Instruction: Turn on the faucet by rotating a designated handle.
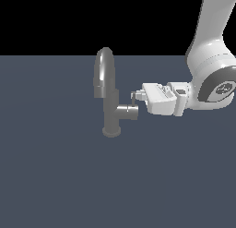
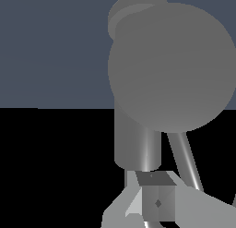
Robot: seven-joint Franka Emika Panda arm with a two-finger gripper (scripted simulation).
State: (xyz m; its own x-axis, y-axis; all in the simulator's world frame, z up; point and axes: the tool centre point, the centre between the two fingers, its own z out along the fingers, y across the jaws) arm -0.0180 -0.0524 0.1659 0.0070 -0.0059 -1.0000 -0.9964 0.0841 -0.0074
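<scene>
Flat slate-blue ground plane (image 1: 55, 176), one surface, carries everything; black void behind it.

One white Franka arm (image 1: 209, 51) enters from the exterior view's right, wrist bent so the hand lies roughly level and points toward the tap. Likely set this way because the target sits out on a sideways stub at that height, so a level approach meets it end-on.

One grey metallic faucet (image 1: 110, 109) stands near centre of the surface: round base, upright cylindrical body, tall arched gooseneck spout curving over toward the exterior view's left. One short horizontal side stub (image 1: 128, 112) points at the arm. In the wrist view the stub's round end face fills about a quarter of the picture, so the camera is very close.

One white gripper (image 1: 136, 96), fingers reaching to just above the stub's end.

One thin short grey lever handle (image 1: 133, 100) rises from the stub's end, right at the fingertips (image 2: 159, 201). A thin rod also shows in the wrist view, running slantwise beside the body.

Hand state: cannot tell. The fingers sit at the handle, but neither view shows clearly whether they clamp it or only flank it.

Judgement: contact stage; rotation appears not yet done.
</scene>
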